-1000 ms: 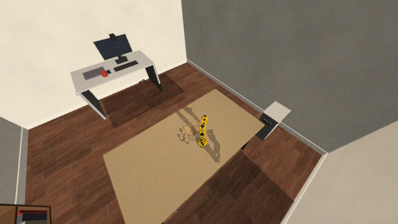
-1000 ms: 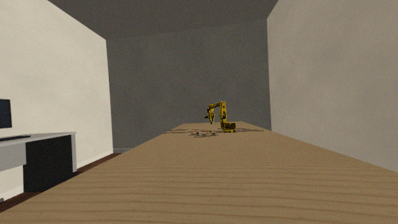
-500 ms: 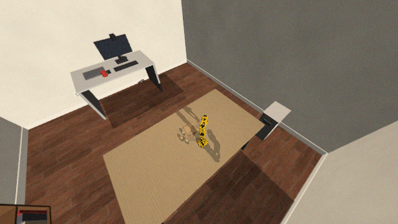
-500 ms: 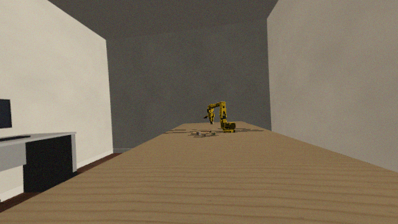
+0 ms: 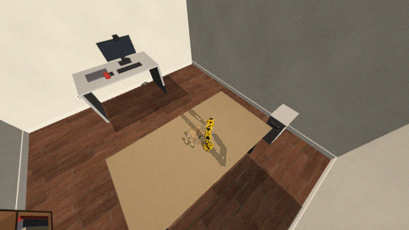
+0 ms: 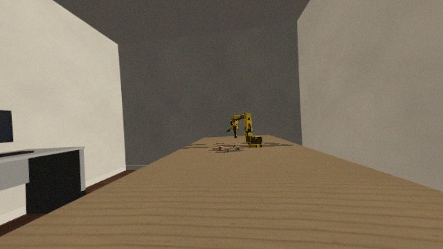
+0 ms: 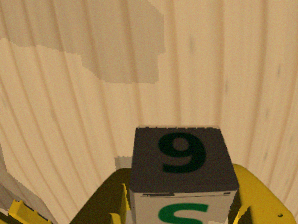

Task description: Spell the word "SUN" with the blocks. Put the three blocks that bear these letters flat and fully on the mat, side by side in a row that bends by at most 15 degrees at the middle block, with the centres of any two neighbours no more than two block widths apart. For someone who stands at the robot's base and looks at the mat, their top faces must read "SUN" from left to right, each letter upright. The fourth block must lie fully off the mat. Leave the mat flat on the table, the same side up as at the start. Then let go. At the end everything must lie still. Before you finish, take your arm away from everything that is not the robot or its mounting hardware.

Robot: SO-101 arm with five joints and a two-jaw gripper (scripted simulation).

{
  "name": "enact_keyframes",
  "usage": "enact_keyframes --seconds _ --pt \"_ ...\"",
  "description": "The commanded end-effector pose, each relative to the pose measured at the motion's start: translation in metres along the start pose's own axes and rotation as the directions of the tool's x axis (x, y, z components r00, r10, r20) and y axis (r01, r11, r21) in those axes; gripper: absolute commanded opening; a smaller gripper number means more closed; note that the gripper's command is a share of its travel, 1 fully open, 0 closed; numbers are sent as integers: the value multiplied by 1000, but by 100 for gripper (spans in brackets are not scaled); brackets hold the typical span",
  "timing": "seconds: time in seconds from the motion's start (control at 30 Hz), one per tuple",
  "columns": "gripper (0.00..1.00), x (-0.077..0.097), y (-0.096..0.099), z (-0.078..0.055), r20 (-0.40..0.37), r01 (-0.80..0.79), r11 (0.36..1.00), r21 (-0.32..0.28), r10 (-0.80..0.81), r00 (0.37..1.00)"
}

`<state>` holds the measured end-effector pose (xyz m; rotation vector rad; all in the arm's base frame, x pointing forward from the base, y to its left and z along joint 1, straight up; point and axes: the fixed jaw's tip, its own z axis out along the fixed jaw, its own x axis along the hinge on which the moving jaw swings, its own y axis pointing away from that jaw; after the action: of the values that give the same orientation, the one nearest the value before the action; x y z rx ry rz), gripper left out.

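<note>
Block [image 7: 183, 160] w/ dark 9 & green S faces is gripped in tool [image 5: 210, 120] [image 6: 235, 137] [image 7: 182, 207], jaws part-closed, held above tabletop [image 5: 153, 172] [image 6: 221, 207] [image 7: 200, 75]. Other blocks [image 5: 186, 142] [image 6: 221, 148] sit nr mat [image 5: 192, 132], btw; letters too small to read.

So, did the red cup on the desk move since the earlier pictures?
No. In the top view, the cup is at the same place below and left of the monitor as before.
</note>
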<state>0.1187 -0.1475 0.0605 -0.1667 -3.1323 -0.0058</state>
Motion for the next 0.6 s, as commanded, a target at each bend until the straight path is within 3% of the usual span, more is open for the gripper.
enact_keyframes --seconds 0.0,0.2,0.27,0.57 --pt "0 -4 -8 -12 46 128 990 63 -131 990" --pt "0 -2 -11 -11 31 345 936 72 -348 937" --pt "0 -2 -11 -11 31 345 936 72 -348 937" --pt "0 1 -17 -10 3 647 759 78 -649 761"
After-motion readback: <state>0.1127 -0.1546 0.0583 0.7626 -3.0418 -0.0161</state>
